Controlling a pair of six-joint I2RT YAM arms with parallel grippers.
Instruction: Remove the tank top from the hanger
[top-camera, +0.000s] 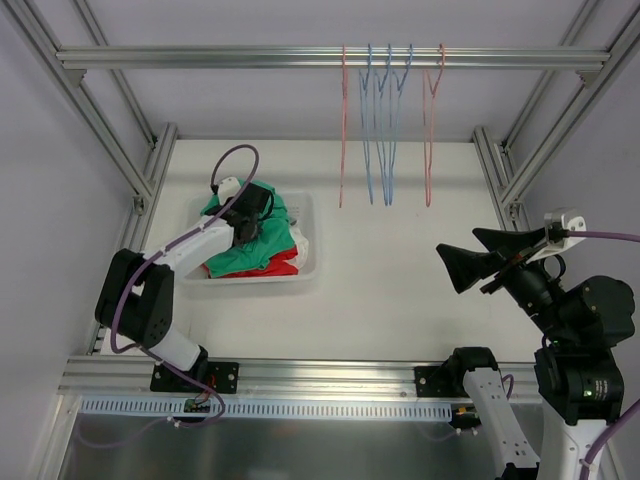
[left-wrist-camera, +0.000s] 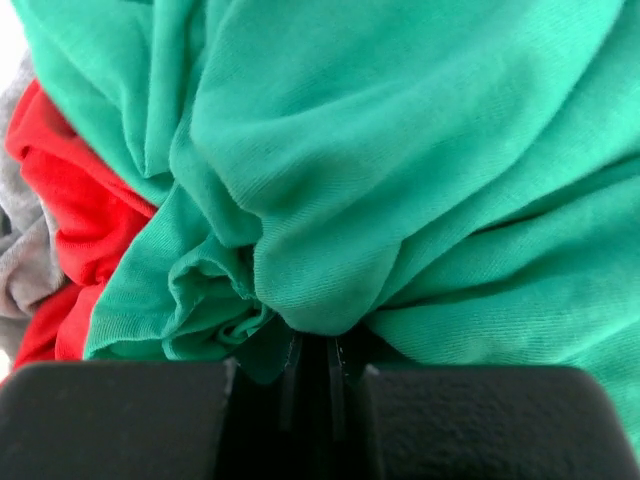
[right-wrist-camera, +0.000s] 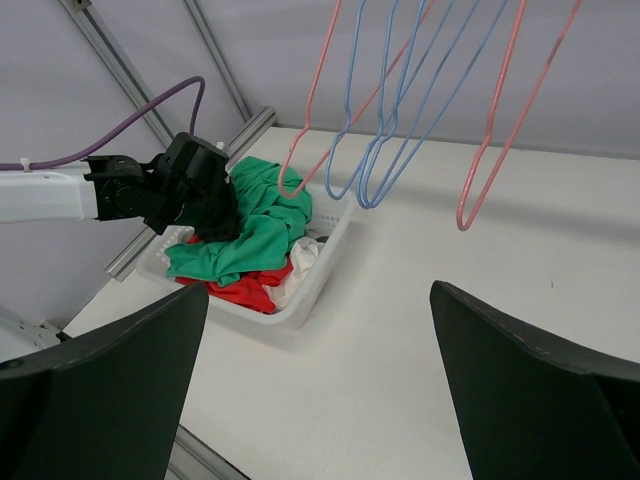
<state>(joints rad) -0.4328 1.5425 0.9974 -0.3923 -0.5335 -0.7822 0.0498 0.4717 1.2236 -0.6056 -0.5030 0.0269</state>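
Frankly, much of this is hidden from me: the tips of my left end effector (left-wrist-camera: 312, 350) are buried in folds of the green garment (left-wrist-camera: 400, 150), so in the left wrist view I see only its black body and a dark slit where the jaws meet, pressed together with a pinch of that green cloth between them. The garment is so bunched that I cannot make out its cut, straps or neckline, and I cannot tell whether it is the tank top. It lies on top of the pile in the white bin (top-camera: 310, 235) at the left of the desk (top-camera: 400, 300). Under it, a red garment (top-camera: 278, 267) shows at the near edge, a bit of white cloth (right-wrist-camera: 300, 265) at the corner, and a sliver of grey fabric (left-wrist-camera: 25, 260) is cut off by the frame; the bin's floor is covered. My right end effector (top-camera: 460, 245) hangs above the right side of the desk, well apart from the bin, jaws spread wide and gripping nothing; its fingers are cropped by the lower edge of the right wrist view. On the rail (top-camera: 200, 57) at the back hang two pink hangers (top-camera: 342, 130) with blue hangers (top-camera: 380, 130) between them. The blue wires overlap, so their count is hard to read, and the right wrist view cuts off their hooks.
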